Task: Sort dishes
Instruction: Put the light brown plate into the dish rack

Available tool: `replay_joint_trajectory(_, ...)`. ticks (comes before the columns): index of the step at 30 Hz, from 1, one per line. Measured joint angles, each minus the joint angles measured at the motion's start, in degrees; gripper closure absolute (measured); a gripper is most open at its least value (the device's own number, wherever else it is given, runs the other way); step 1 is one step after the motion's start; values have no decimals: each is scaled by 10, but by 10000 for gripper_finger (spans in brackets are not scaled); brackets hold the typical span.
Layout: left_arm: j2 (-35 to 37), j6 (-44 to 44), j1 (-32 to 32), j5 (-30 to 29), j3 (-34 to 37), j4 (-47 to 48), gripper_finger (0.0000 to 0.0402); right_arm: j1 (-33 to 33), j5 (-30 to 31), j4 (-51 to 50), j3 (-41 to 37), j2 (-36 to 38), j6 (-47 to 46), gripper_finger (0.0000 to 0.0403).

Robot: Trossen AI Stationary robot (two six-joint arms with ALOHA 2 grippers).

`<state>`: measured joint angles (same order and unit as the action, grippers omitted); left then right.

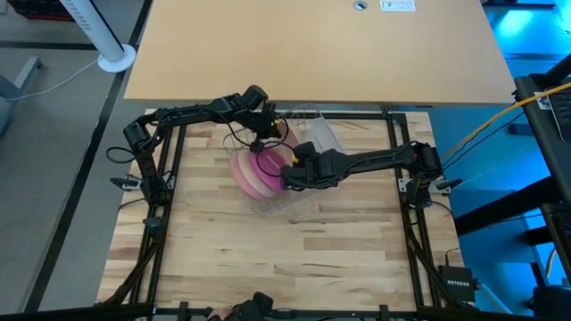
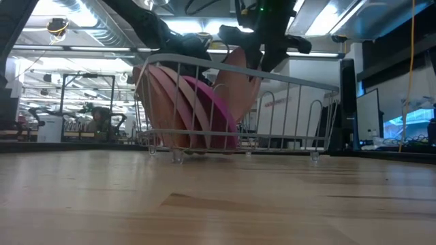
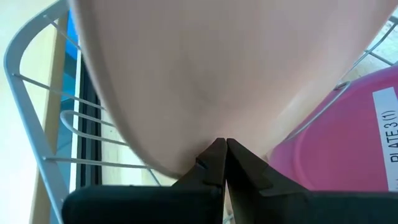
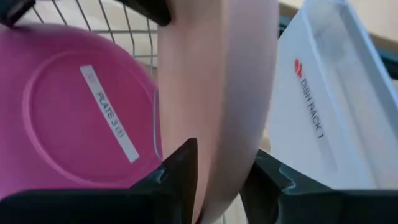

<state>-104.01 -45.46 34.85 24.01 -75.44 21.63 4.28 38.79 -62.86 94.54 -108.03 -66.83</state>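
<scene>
A silver wire rack stands mid-table. In it a tan-brown plate and a magenta plate stand on edge. A pale peach plate stands beside them, its top tipped away from the magenta plate. My left gripper reaches in from the rack's far left and is shut at the peach plate's rim. My right gripper comes from the right. It is open, with one finger on each side of the peach plate's edge. My left gripper pinches the peach plate's rim at the very tips of its two fingers, slanting down from the far left. The plate stands tilted, its lower part down in the rack. My right gripper: whether its fingers touch the plate's edge, I cannot tell.
A white plastic tray labelled DISH RACK 1 lies at the rack's right end, toward the far right. The rack's wire walls close in around the plates. Bare wooden tabletop stretches toward the near edge.
</scene>
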Motion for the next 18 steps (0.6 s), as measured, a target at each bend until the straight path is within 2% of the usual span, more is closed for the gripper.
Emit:
replay_joint_trajectory(10,11,-1,0,-4,1,30,400,-1,-52,4,0,0,-2,295)
replay_joint_trajectory(18,54,-15,0,-9,1,70,400,-1,-52,22,0,0,43,295)
